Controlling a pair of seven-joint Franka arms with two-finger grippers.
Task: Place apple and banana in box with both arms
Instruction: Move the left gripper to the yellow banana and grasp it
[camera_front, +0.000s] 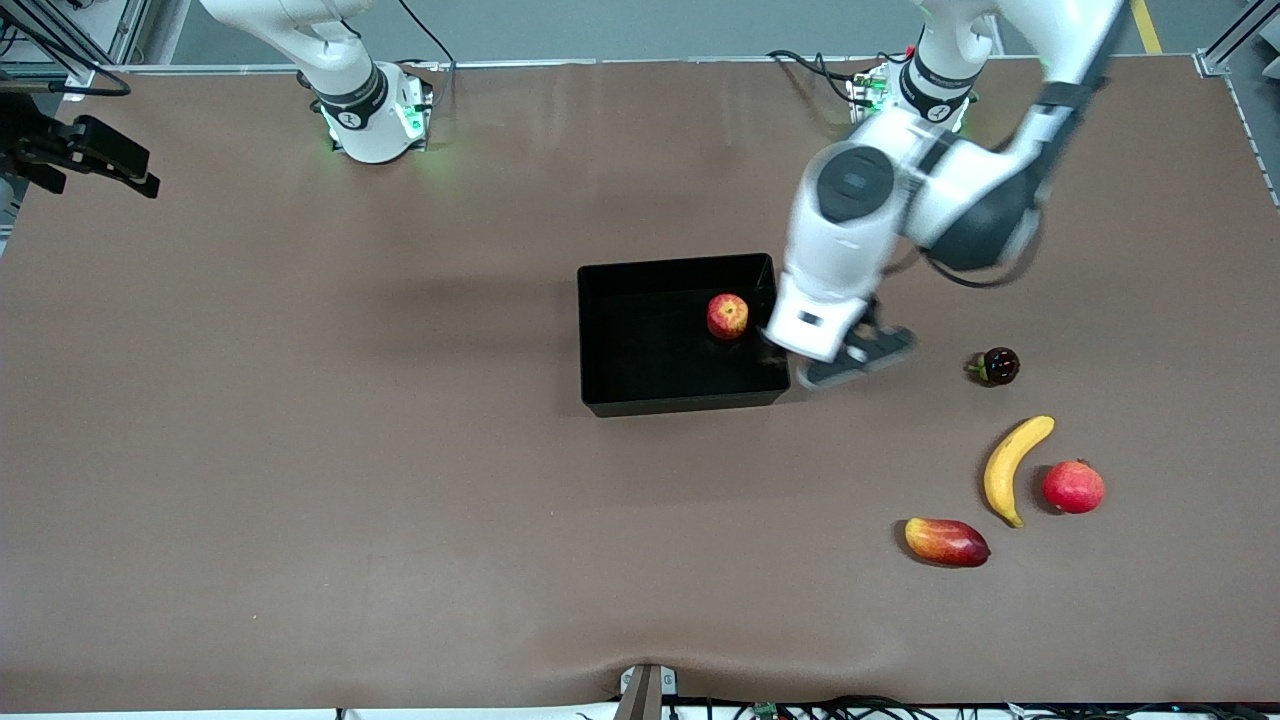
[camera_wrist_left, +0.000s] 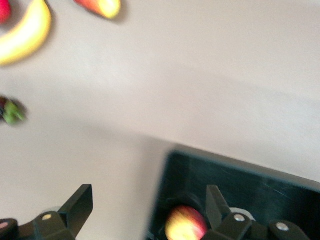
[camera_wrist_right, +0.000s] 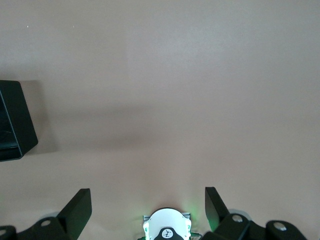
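The apple (camera_front: 727, 316) lies in the black box (camera_front: 690, 403), near its wall toward the left arm's end. In the left wrist view the apple (camera_wrist_left: 185, 224) shows in the box (camera_wrist_left: 240, 180). My left gripper (camera_front: 850, 358) is open and empty over that wall and the table beside it; in its own view the left gripper (camera_wrist_left: 148, 205) has one finger over the table and one over the box. The banana (camera_front: 1012, 467) lies on the table toward the left arm's end, nearer the front camera than the box; it also shows in the left wrist view (camera_wrist_left: 25, 35). My right gripper (camera_wrist_right: 148, 202) is open, high over its own base, and waits.
Beside the banana lie a larger red round fruit (camera_front: 1073, 487) and a red-yellow mango (camera_front: 946, 541). A small dark fruit (camera_front: 997, 366) lies between the banana and the left arm. The right wrist view shows one corner of the box (camera_wrist_right: 15, 120).
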